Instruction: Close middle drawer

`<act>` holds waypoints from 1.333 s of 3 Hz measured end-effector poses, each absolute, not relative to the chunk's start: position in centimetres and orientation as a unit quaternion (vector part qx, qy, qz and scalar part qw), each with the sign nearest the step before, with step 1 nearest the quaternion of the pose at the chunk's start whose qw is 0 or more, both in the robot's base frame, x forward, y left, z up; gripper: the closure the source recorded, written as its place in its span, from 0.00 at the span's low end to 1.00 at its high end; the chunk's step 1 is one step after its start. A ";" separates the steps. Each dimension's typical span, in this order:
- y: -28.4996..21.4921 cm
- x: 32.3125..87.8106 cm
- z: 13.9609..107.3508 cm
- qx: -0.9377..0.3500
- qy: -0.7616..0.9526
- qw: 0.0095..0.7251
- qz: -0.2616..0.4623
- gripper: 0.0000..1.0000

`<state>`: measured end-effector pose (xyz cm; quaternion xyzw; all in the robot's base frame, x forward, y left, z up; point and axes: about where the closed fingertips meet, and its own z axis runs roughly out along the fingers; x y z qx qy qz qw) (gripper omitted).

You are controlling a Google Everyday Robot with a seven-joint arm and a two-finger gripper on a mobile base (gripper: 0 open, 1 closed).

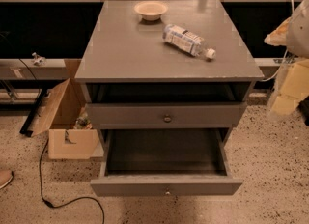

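Floor before pulled-out middle drawer free; hand at right edge; box left.

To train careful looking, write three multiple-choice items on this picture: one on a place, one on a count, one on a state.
1. Where is the bottle? A on the cabinet top; B in a drawer; C on the floor.
2. How many bowls are on the cabinet? A one; B two; C three.
3. The middle drawer is: A shut; B pulled out; C removed.
Key: 1 A, it lies on its side up there. 2 A, only one shows. 3 B, its front stands forward, inside exposed. The claw is at the right edge, apart from the drawer.
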<state>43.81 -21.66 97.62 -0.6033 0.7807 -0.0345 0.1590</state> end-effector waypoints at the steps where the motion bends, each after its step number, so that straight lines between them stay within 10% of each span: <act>1: -21.7 43.8 97.6 -0.603 0.781 0.159 -0.034 0.00; 4: -19.6 42.6 81.6 -0.570 0.808 0.133 0.071 0.00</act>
